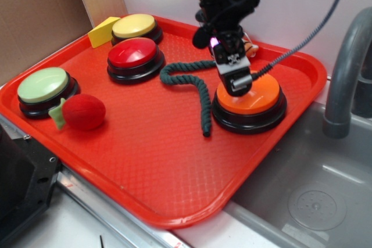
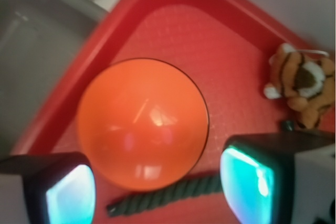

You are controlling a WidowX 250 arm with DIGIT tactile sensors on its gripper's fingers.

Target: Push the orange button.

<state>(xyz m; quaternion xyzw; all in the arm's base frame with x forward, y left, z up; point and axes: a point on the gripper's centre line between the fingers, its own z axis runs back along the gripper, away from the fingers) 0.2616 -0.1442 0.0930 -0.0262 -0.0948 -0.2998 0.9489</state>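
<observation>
1. I am holding my gripper (image 1: 237,81) directly above the orange button (image 1: 254,98), with its tip at or just over the glossy dome; I cannot tell from the exterior view whether it is actually touching.
2. In the wrist view my two fingers (image 2: 71,190) are showing at the lower corners, spread apart to either side of the button (image 2: 143,124), so the gripper is standing open and is gripping nothing.
3. The orange button is sitting on its black base toward the right side of the red tray (image 1: 157,166), close to the tray's right rim and to the sink (image 1: 314,196) beyond it.
4. A dark green rope (image 1: 197,88) is lying in a curve on the tray, with its lower end just beside the left edge of the orange button's base.
5. A small plush tiger (image 2: 302,90) is lying on the tray near the button, clear of it.
6. The red button (image 1: 135,55) is sitting further left on the tray, with the yellow button (image 1: 136,27) behind it and a yellow block (image 1: 103,31) beside that one.
7. The green button (image 1: 44,88) is sitting near the tray's left edge, and a red plush ball (image 1: 85,112) with a green leaf is lying just beside it.
8. A grey faucet (image 1: 346,68) is rising at the right of the exterior view.
</observation>
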